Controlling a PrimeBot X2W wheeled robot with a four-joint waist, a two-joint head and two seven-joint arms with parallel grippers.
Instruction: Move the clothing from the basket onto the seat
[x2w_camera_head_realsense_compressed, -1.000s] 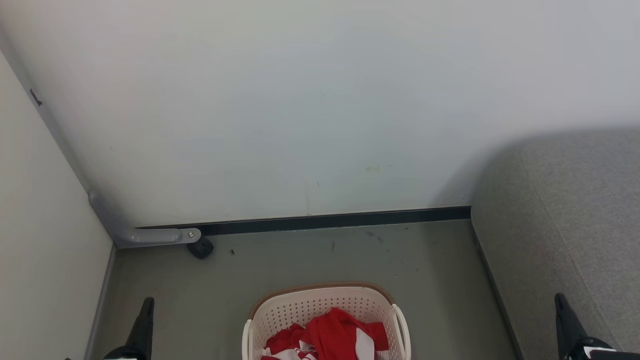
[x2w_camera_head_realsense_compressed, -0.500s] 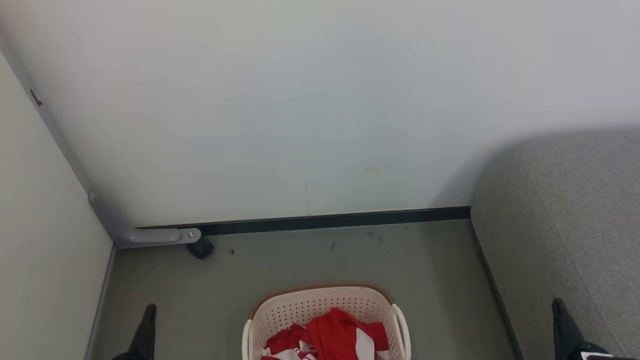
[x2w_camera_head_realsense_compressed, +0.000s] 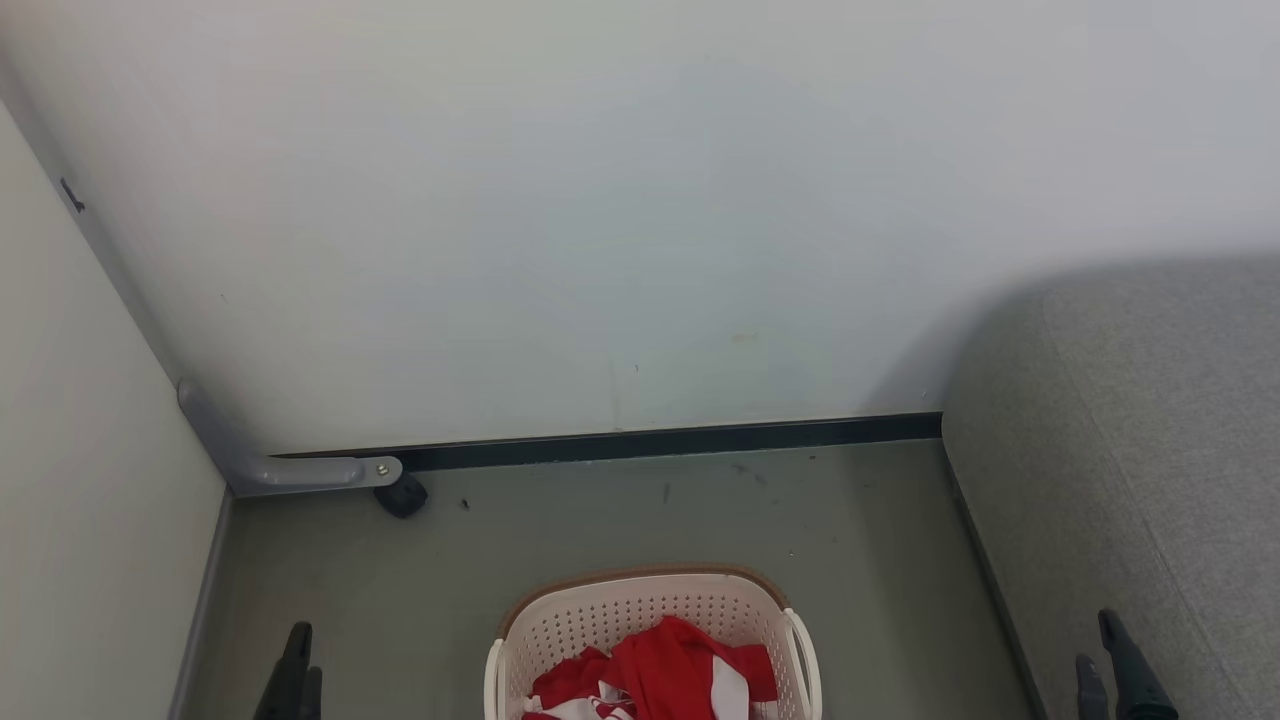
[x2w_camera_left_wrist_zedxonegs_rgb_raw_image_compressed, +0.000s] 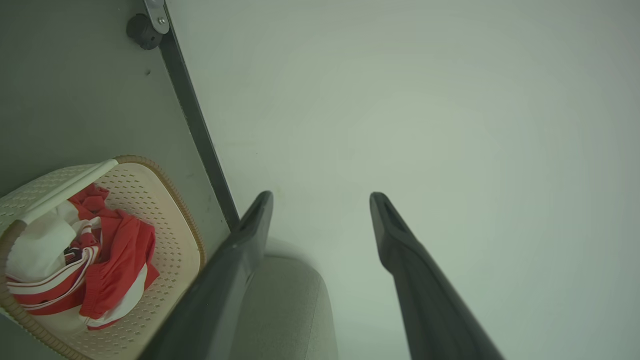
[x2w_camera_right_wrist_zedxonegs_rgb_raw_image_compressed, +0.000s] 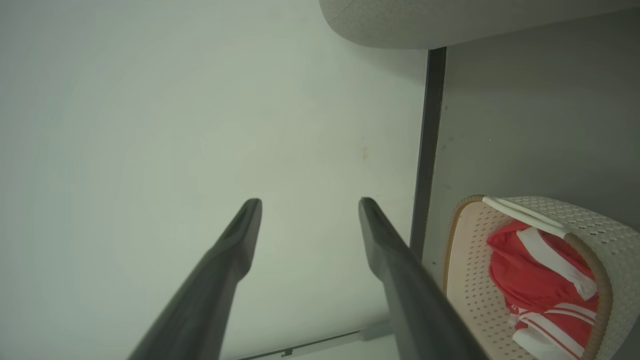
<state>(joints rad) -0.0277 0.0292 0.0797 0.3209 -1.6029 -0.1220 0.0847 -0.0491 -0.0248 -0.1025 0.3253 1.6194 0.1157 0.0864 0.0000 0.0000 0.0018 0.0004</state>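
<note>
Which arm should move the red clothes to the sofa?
Probably the right. The left tool and right tool are both open, about equally far from the basket, but the right one is beside the grey sofa, so its carry for the red clothing looks shorter.

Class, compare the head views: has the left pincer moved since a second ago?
Yes. Against the basket, which stays put, the left pincer has sunk toward the view's bottom edge, and its fingers now stand apart.
</note>
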